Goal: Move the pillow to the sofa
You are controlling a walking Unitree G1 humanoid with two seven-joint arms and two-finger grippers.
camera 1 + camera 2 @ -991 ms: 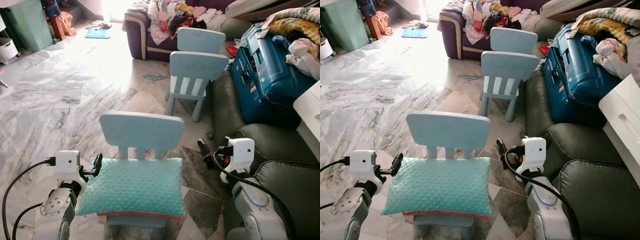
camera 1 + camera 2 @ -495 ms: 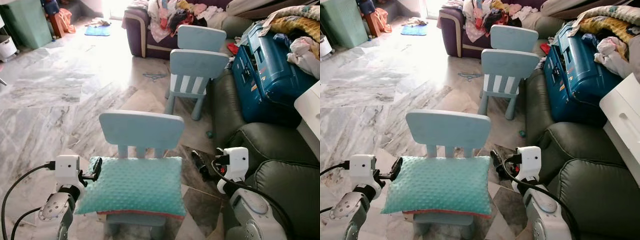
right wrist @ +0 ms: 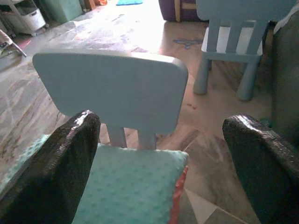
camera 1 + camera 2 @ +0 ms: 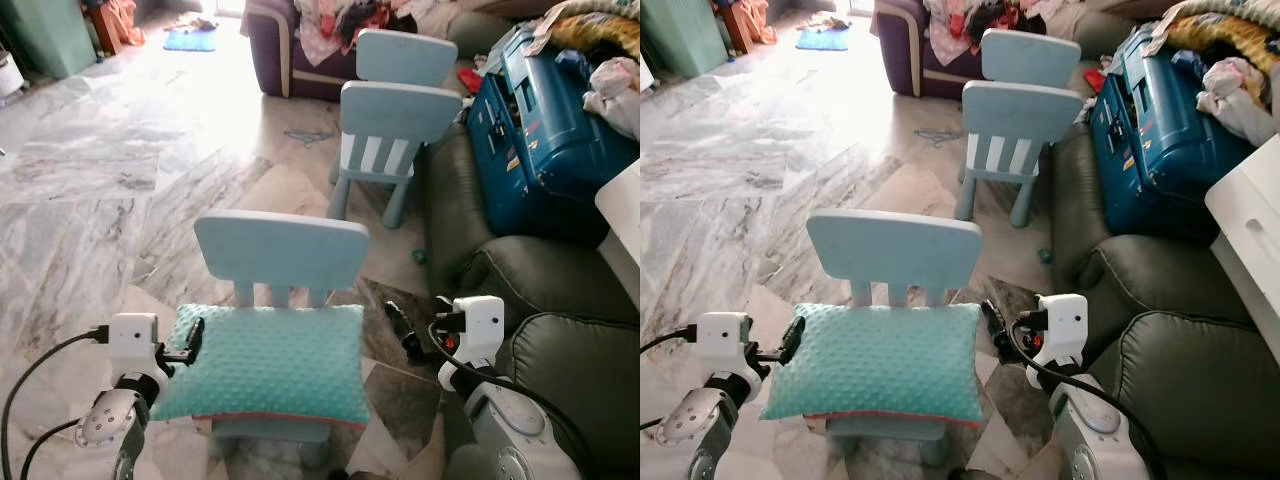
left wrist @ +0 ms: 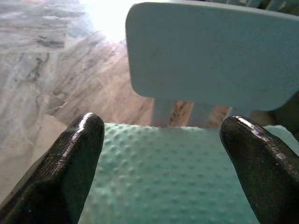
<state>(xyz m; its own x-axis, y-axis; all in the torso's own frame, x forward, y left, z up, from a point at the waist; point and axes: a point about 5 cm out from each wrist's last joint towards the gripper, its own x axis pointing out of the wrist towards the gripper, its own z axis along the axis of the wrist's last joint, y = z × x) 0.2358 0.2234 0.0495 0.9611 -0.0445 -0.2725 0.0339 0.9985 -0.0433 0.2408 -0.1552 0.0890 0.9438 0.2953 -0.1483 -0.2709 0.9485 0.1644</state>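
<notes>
We flank the teal pillow (image 4: 265, 362) lying crosswise on the small blue chair (image 4: 281, 262): left gripper (image 4: 193, 338) at its left end, nearer; right gripper (image 4: 402, 326) just beside the right. Both spread wide, empty.

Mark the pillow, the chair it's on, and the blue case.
pillow (image 4: 265, 362), left eye view, middle of its dotted top
chair (image 4: 281, 250), left eye view, centre of the backrest
blue case (image 4: 545, 140), left eye view, middle of its lid

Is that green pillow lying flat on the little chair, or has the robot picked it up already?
Lying flat. The pillow rests on the chair seat; the open left gripper and right gripper flank it.
</notes>
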